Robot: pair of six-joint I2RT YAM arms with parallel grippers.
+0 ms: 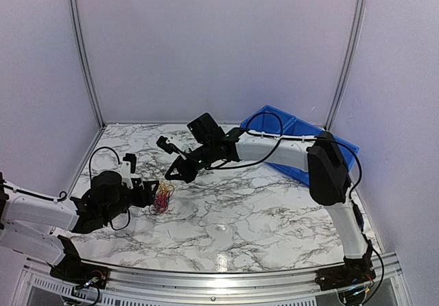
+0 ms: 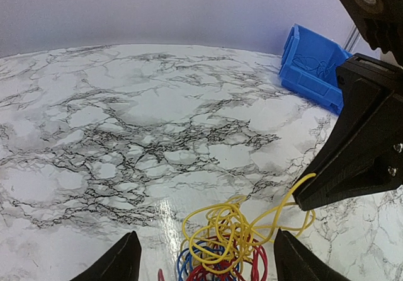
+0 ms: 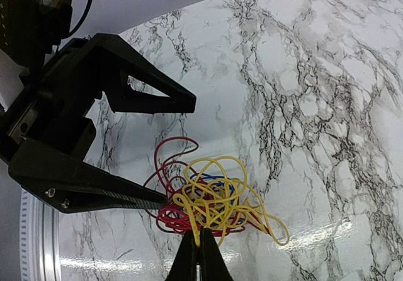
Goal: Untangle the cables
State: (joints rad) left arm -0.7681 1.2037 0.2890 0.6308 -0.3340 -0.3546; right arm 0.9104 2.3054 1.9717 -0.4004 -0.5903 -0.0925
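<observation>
The small tangle of thin blue, red and yellow cables [image 1: 162,196] hangs from the right jaws above the white, black-veined marble-patterned surface [image 1: 260,217], at about 8 o'clock from its middle in the top view, just ahead of the white-and-black left arm [image 1: 41,213]. The left jaws stand wide, one either side of the bundle, gripping nothing. The right jaws, on the white-and-black right arm [image 1: 274,148] reaching in from 2 o'clock, are pinched tight on a yellow strand [image 2: 294,191] that runs up out of the tangle. With nothing pinning the rest, a pull on that strand would, I judge, drag the whole bundle along rather than draw one cable free, and a hard tug could cinch the loops tighter. The hold is at the very tips, so the thin strand could slip out. If the left jaws close where they are, they may catch all three colours at once, the held yellow one included. Both sets of jaws sit very near each other, so a small misjudged move could knock them together. The open blue plastic bin [image 1: 298,124], at 1 o'clock by the far wall, is well apart. No brand, label or legible writing shows; a faint mark on the bin's end wall in the left wrist view is too blurred to read
</observation>
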